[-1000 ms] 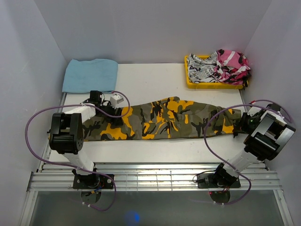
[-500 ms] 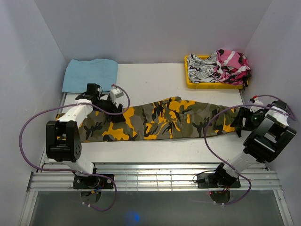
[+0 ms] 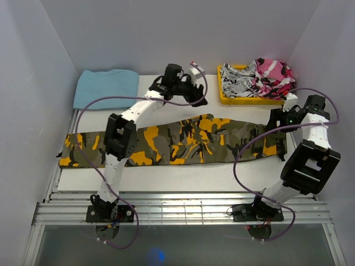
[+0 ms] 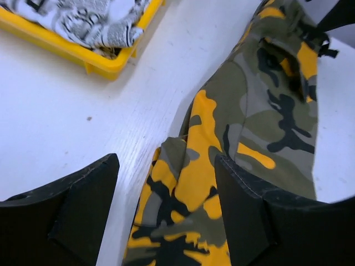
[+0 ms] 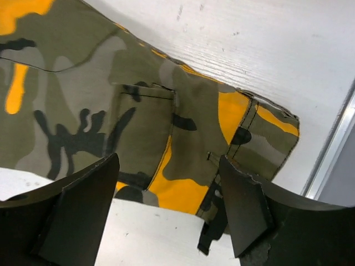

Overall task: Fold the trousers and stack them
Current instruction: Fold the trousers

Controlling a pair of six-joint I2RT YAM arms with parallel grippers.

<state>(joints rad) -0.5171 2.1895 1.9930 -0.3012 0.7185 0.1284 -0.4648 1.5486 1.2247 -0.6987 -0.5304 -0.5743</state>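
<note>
White bench (image 3: 183,176), pale walls on three sides; trousers (image 3: 183,141) flat across centre, 9 to 3 o'clock; left gripper (image 3: 195,95) and right gripper (image 3: 275,121) jaws released, empty; yellow tray (image 3: 220,91) at 1 o'clock; blue towel (image 3: 105,87) at 11.

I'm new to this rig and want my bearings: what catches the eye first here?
The trousers, in loud olive, orange and black camouflage, lie stretched flat across the table. The left pincer hangs open over their far edge, the right pincer open over their right-hand end. A yellow tray of crumpled garments sits at the far right corner, a blue towel at far left.
</note>
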